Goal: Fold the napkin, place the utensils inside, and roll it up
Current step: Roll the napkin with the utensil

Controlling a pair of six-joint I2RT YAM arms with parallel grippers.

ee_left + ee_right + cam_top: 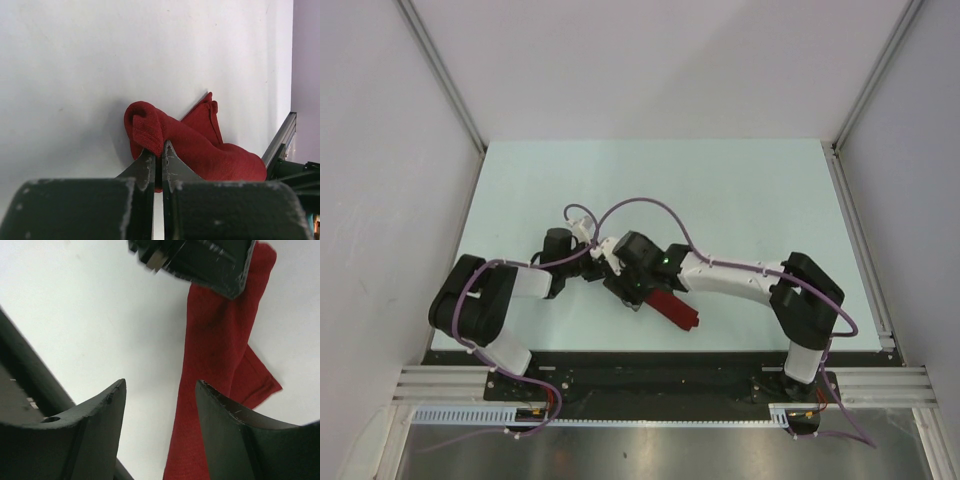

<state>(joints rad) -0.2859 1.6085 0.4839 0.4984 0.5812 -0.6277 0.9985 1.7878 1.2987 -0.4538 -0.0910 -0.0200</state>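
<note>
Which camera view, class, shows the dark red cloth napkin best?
Right wrist: the dark red cloth napkin lies as a long folded strip, one corner splayed out. Left wrist sees it end-on and bunched, its edge pinched in the left gripper's jaws. Top external shows only a small red piece under the arms.

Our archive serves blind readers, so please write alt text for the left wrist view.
The left tool, its dark jaws almost closed, pinches an edge of a bunched dark red soft cloth napkin lying on a white table. A metal rail stands at the far right.
</note>
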